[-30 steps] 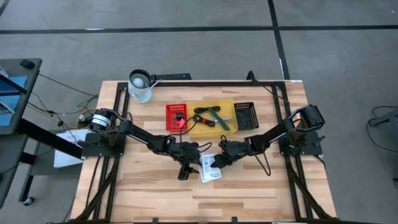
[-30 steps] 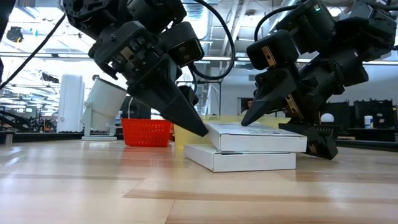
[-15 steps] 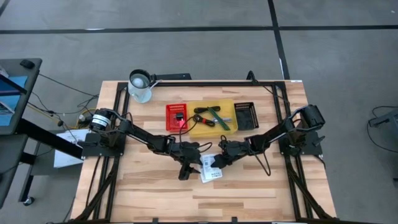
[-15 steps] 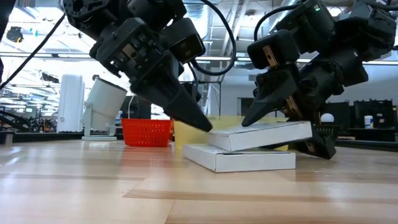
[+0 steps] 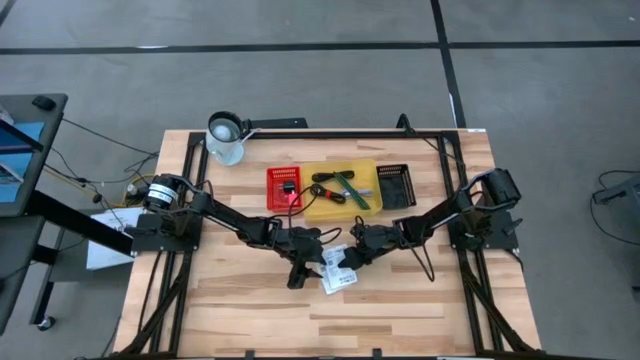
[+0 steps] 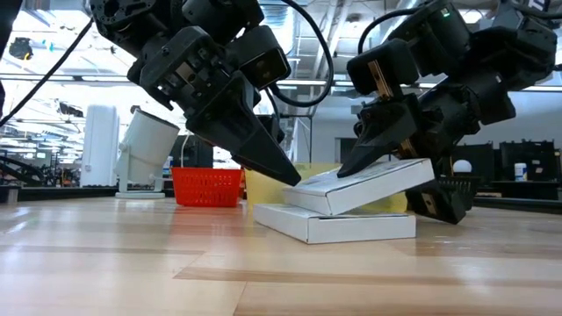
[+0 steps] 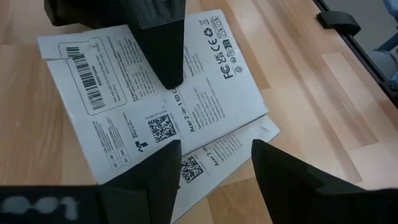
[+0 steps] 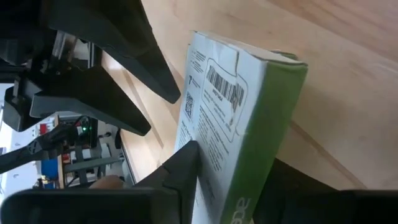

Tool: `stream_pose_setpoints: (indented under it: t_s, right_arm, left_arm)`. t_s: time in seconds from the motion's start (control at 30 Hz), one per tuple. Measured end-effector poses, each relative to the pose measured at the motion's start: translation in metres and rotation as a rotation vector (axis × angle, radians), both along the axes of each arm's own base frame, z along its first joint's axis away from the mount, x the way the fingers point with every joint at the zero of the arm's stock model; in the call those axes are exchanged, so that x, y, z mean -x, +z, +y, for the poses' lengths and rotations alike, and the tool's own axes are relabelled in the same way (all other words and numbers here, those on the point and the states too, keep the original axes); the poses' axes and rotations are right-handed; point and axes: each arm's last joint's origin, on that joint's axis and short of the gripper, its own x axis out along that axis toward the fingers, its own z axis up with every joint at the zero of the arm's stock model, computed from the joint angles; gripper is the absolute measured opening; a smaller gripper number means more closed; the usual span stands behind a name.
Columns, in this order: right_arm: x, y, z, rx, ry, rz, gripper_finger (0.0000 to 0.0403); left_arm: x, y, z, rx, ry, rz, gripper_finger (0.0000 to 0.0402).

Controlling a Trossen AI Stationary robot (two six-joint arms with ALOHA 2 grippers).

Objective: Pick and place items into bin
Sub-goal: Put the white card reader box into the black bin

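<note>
Operator: Location of the item in hand?

Technician: Two flat white printed packets lie stacked near the middle of the bench, well in front of the yellow bin. The lower packet rests flat. The upper packet is tilted: one end rests on the lower packet, the other end is raised.

Operator: Gripper states?

Technician: The right gripper has hold of the raised end of the upper packet, one finger above the printed face and one below, jaws narrowed to the packet's thickness. The left gripper stands spread at the low end, its tips just at the packet's edge, holding nothing.

Operator: Expected handling?

Technician: Judged a light, stiff cardboard box. It keeps its shape while raised at one end only, with no visible sag. The printed faces look smooth, so slip between the pads is likely if the box is carried far out from its middle. Crushing risk appears low at moderate grip, but the thin edges and flaps could dent.

Operator: Recommended hold?

Technician: Clamp across the thin dimension, face to face, as the right gripper does. A hold nearer mid-length would reduce droop and twisting. The lower packet offers no gap beneath it; tipping up one edge first would probably be needed.
</note>
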Motion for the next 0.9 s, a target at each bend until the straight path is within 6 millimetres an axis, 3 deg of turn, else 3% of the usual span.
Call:
stream_pose_setpoints:
  t_s: [0.3,0.5,0.9]
  right_arm:
    - [0.0,0.008,-0.001,0.021,0.021,-0.033,0.0087]
    - [0.007,0.028,-0.005,0.082,0.008,-0.041,0.0063]
    - [0.036,0.069,-0.016,0.234,-0.054,-0.006,0.0062]
  left_arm:
    - [-0.001,0.001,0.0,0.001,0.003,-0.009,0.0187]
    - [-0.002,0.003,0.0,0.009,0.005,-0.037,0.0187]
    - [-0.003,0.004,0.0,0.011,0.006,-0.047,0.0187]
